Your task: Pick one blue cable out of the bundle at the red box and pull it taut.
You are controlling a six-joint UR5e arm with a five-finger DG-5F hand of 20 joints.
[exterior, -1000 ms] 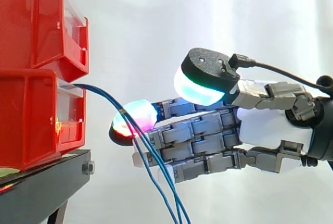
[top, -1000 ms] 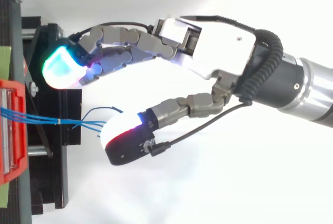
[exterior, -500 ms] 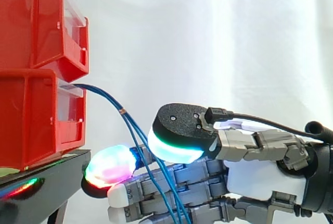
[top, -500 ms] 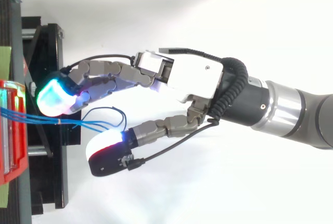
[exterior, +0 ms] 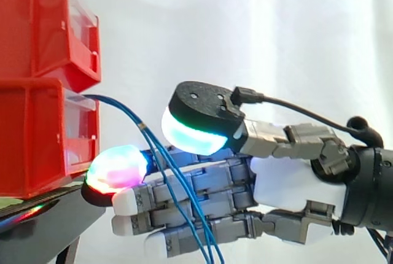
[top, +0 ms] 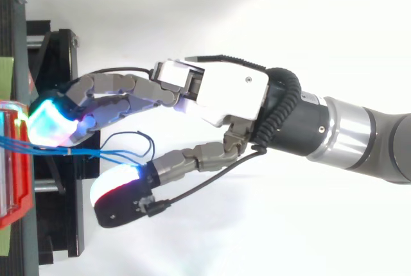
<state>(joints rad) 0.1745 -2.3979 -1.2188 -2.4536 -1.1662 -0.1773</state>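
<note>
At the front edge of the lower red box [exterior: 37,135], on the black stand [exterior: 55,215], the blue cables [top: 103,153] leave as a bundle, run out to a small tie [exterior: 142,127], then fan apart and droop below the stand's edge. The hand [exterior: 288,181] lies level in front of the box. Its fingers [exterior: 196,196] are nearly straight, with the leading pad [exterior: 116,167] just beside the box front. The thumb [top: 119,196] is spread well apart from them. In the top view the cables pass through the gap between thumb and fingers. In the side view they cross in front of the fingers, under the thumb pad. Contact cannot be told, and nothing is pinched, so the hand is wide open and holds nothing. Judged step: bracketing the bundle, with no single cable picked yet. The next move needs the thumb brought in against one finger on a single strand, best past the tie where the strands separate. The pull then goes straight away from the box. Risk: two strands caught together, since they lie close.
</note>
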